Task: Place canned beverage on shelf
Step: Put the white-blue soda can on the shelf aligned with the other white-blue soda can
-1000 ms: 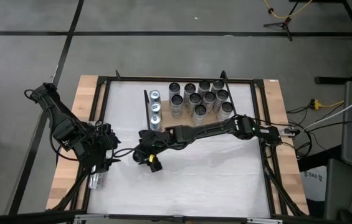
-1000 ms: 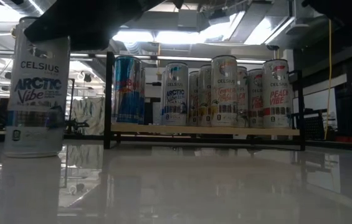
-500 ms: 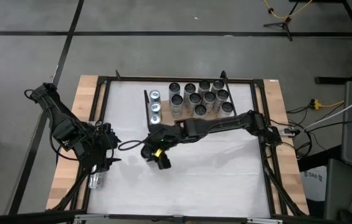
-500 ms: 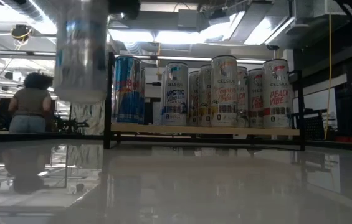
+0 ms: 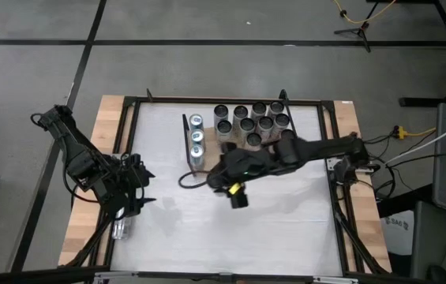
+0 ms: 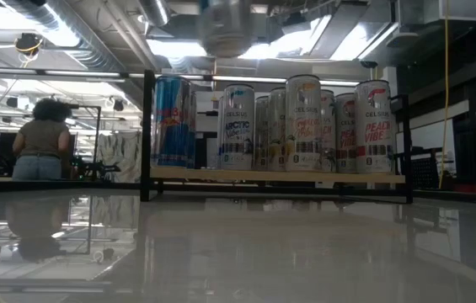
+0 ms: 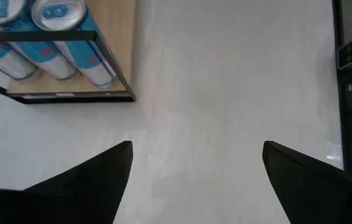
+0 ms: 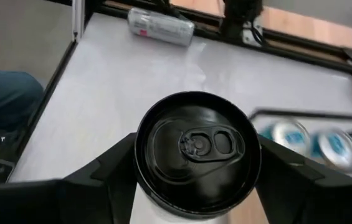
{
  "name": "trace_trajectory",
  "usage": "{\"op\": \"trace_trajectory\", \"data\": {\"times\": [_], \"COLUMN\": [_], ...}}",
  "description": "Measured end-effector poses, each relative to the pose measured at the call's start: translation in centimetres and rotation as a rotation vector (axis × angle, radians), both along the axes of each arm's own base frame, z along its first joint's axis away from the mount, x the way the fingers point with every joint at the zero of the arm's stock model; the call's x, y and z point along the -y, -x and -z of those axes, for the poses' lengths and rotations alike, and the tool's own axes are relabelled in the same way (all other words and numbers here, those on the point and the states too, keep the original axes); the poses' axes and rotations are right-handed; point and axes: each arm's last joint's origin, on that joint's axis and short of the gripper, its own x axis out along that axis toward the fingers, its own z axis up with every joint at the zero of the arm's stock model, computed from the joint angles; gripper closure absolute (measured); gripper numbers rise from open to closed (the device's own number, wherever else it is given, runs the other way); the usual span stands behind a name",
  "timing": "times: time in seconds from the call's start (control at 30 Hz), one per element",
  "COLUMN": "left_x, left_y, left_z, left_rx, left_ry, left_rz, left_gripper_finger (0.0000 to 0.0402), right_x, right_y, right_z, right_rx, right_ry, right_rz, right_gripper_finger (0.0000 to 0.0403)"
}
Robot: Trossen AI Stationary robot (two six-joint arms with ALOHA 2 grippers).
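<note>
Table (image 5: 286, 229) carries the shelf (image 5: 234, 143) at its far middle, already crowded with upright cans. Right claw (image 5: 234, 188) hangs over the table just near of the shelf's left half, pinching a can (image 8: 191, 152) upright between its fingers, lifted clear of the table; the shelf lies beyond it, toward the far side. Left claw (image 7: 194, 180) waits spread and empty at the left edge, farther from the shelf, with a spare can (image 5: 119, 229) lying on its side nearby.
</note>
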Motion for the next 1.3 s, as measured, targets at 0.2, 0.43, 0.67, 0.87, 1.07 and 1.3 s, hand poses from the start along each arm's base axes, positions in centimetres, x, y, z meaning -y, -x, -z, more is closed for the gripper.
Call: {"op": "trace_trajectory", "data": {"times": [0.2,0.43,0.67,0.87,1.07,1.3], "left_x": [-0.1,-0.1,-0.2,-0.2,-0.2,-0.2], "left_y": [0.0,-0.1,-0.1,-0.1,-0.2,-0.2], "left_z": [0.0,-0.1,-0.1,-0.1,-0.2,-0.2], "left_rx": [0.017,0.034,0.056,0.059,0.067,0.068], "left_ry": [-0.016,-0.032,-0.053,-0.054,-0.06,-0.06], "left_rz": [-0.011,-0.024,-0.039,-0.041,-0.046,-0.045], "left_gripper_finger": [0.0052,0.0052,0.0052,0.0052,0.0052,0.0052], "right_x": [1.2,2.3,6.6,9.9,11.4,11.4], "right_y": [2.7,3.4,3.9,3.7,3.5,3.6], "right_z": [-0.9,4.1,7.4,8.8,9.9,11.2], "right_rx": [-0.066,-0.047,0.079,0.061,0.086,0.092], "right_ry": [0.045,0.041,-0.024,-0.06,-0.073,-0.018], "right_rz": [0.063,0.111,0.235,0.279,0.307,0.325], "right_gripper_finger": [0.0154,0.0154,0.0154,0.0151,0.015,0.0149]}}
